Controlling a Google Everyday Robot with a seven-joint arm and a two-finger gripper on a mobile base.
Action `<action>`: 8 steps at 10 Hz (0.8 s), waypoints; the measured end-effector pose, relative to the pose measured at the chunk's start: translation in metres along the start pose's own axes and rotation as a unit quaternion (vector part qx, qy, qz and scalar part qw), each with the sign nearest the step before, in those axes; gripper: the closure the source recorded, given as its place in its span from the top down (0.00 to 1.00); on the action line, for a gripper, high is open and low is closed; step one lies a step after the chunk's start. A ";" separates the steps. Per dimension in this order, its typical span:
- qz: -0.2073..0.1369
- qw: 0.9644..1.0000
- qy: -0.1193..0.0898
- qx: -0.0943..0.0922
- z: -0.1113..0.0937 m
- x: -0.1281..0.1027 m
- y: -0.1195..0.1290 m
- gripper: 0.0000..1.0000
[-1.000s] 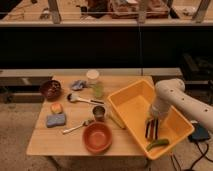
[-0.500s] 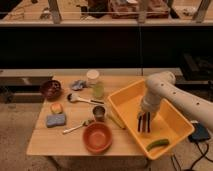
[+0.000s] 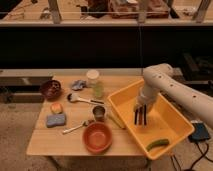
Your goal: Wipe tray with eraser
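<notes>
In the bright yellow plastic tray (image 3: 172,126), we see the tool (image 3: 141,106) holding nothing, its dark fingers part open and pointing down.

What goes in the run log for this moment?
step: wipe | gripper: inside tray, part open, empty | green piece: lying in tray, near front edge

Dark fingers under tool (image 3: 141,107), down in tray (image 3: 172,127); arm (image 3: 180,97) right of tool cut off by frame edge.
</notes>
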 end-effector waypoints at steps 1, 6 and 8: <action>0.001 1.000 -0.002 0.006 -0.001 0.008 -0.004 0.44; 0.054 0.998 -0.021 0.009 0.016 0.035 0.034 0.44; 0.073 0.997 -0.035 0.004 0.034 0.036 0.049 0.44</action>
